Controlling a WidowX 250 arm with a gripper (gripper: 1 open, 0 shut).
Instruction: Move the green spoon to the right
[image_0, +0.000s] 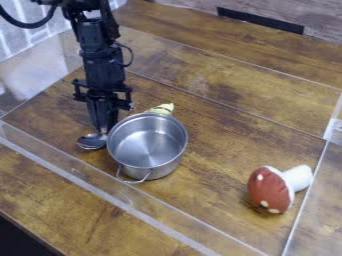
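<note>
Where the wooden table (221, 100) spreads widest, pot and spoon crowd together under the gripper

Across the table's far left side, the black robot arm (98, 50) reaches down, larger than anything standing on the wood; next in size comes the round steel pot (147, 146), open at the top, its thin wire handle toward the near side; smaller is the red-capped toy mushroom (277, 188), lying well apart to the right; smallest is the green spoon (91, 142), its silver bowl just left of the pot, its yellow-green handle showing beyond the pot's far rim; the gripper (103, 128) points down beside the bowl, its fingers together, though whether they pinch the spoon cannot be told
</note>
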